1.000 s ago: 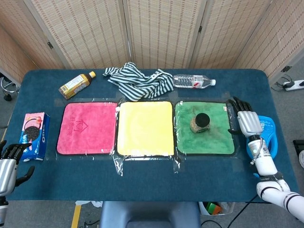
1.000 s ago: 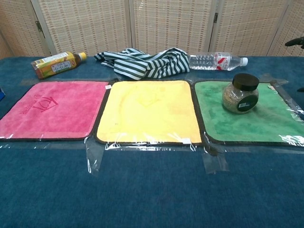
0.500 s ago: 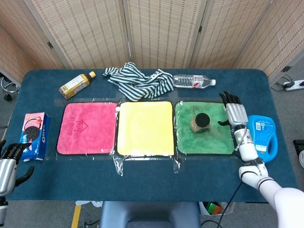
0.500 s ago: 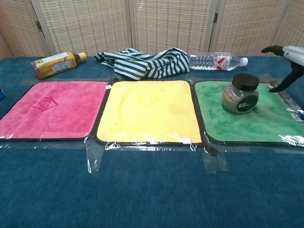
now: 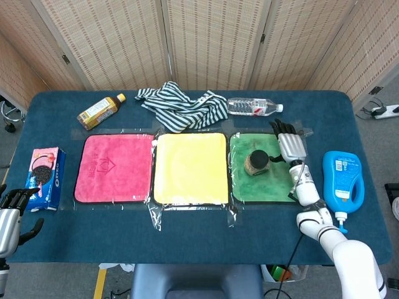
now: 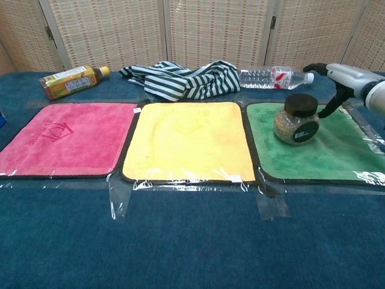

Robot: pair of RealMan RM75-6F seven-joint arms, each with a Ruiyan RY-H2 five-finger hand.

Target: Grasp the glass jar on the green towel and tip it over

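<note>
Glass jar [image 5: 256, 163]: black lid, brownish contents, upright or slightly tilted on the green towel [image 5: 277, 184], left of the towel's centre; in the chest view it leans a little toward 1 o'clock.

Right hand [image 5: 290, 147]: at the jar's 3 o'clock, over the towel's right part. Fingers [image 5: 281, 127] spread and extended toward 12 o'clock, holding nothing; the thumb reaches toward the jar's lid. Whether it touches the jar cannot be told.

Left hand [image 5: 11, 215]: at the table's [image 5: 199, 249] 8 o'clock corner, near the front edge. Fingers lightly curled, apart, holding nothing.

Yellow towel [image 5: 190, 168]: table centre, just beside the green towel at its 9 o'clock.

Pink towel [image 5: 114, 168]: at the yellow towel's 9 o'clock.

Striped cloth [image 5: 184, 106]: crumpled, at the yellow towel's 12 o'clock.

Water bottle [image 5: 254, 106]: clear, lying on its side at the green towel's 12 o'clock.

Tea bottle [image 5: 100, 111]: yellow label, lying at the pink towel's 12 o'clock.

Blue detergent bottle [image 5: 340, 184]: lying at the green towel's 3 o'clock.

Cookie box [image 5: 45, 177]: at the pink towel's 9 o'clock.
</note>
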